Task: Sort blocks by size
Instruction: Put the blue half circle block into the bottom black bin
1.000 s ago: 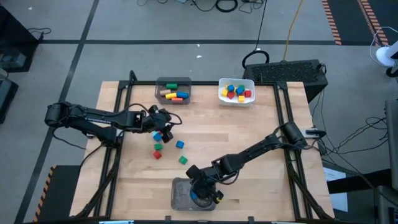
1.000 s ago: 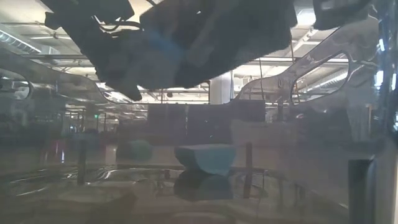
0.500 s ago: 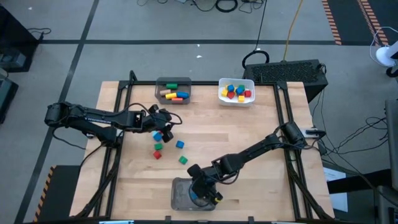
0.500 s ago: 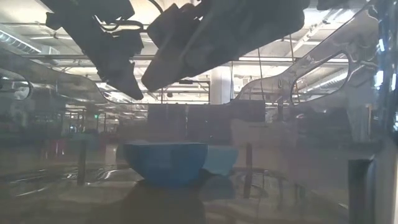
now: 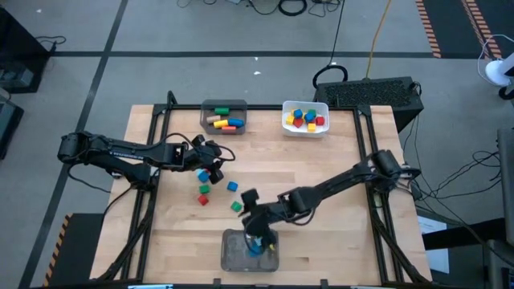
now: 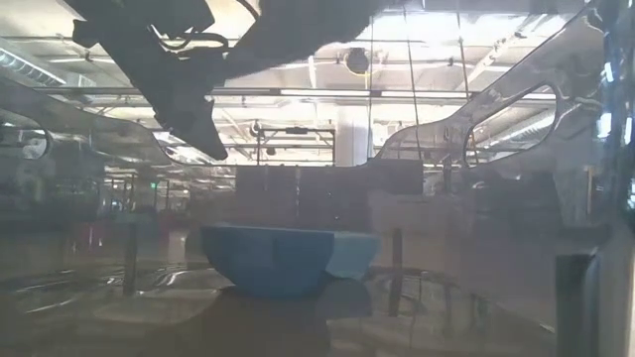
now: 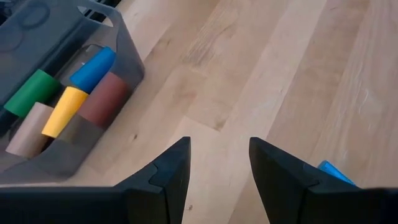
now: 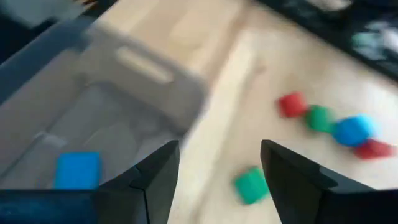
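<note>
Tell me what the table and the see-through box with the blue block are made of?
The table looks like pale wood: plank seams and grain show. The box looks like clear plastic, probably, since the blue block shows through its smooth walls.

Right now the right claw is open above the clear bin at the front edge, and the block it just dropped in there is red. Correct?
Not quite: the block lying in the clear bin is blue, not red, as the right wrist view shows. The rest holds: the right claw is open above that bin at the table's front edge.
</note>
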`<state>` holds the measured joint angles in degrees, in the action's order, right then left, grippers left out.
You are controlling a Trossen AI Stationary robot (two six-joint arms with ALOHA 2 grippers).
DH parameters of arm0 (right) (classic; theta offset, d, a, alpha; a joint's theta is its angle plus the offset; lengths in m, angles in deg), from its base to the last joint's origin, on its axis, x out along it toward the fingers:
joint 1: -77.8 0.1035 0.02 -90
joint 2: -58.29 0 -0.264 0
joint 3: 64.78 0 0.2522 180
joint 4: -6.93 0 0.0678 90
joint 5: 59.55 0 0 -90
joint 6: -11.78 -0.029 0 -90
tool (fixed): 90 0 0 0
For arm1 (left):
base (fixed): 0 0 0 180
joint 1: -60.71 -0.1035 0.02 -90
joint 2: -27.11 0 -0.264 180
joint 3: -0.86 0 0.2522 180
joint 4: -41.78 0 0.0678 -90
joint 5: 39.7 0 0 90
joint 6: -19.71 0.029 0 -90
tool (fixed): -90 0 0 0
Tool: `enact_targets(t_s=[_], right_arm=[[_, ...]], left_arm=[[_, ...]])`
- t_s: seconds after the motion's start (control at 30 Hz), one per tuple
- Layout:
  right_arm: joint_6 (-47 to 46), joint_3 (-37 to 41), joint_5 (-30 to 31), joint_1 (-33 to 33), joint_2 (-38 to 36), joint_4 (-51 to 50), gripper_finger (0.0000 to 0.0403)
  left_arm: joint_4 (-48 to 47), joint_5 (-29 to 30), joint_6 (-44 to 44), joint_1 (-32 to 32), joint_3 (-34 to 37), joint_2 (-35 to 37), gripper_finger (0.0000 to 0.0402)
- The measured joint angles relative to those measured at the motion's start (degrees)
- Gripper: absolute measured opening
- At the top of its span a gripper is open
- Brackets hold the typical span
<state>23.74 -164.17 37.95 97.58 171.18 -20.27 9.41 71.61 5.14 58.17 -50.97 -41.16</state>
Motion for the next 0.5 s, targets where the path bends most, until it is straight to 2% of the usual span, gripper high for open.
enact_targets(t_s=[0.13, 0.27, 0.5], right_arm=[[-6.81, -0.04, 4.84, -3.05, -1.04, 2.38, 0.021], [-15.93, -0.04, 5.51, -7.02, 0.43, 2.73, 0.021], [-23.37, -0.04, 5.88, -10.99, 5.44, 4.46, 0.021]], left_arm=[[0.02, 0.21, 0.4, 0.0, 0.0, 0.0, 0.0167], [0.05, 0.42, 0.47, -0.09, 0.0, 0.0, 0.0167], [0.13, 2.3, 2.13, -0.36, 0.0, 0.0, 0.0167]])
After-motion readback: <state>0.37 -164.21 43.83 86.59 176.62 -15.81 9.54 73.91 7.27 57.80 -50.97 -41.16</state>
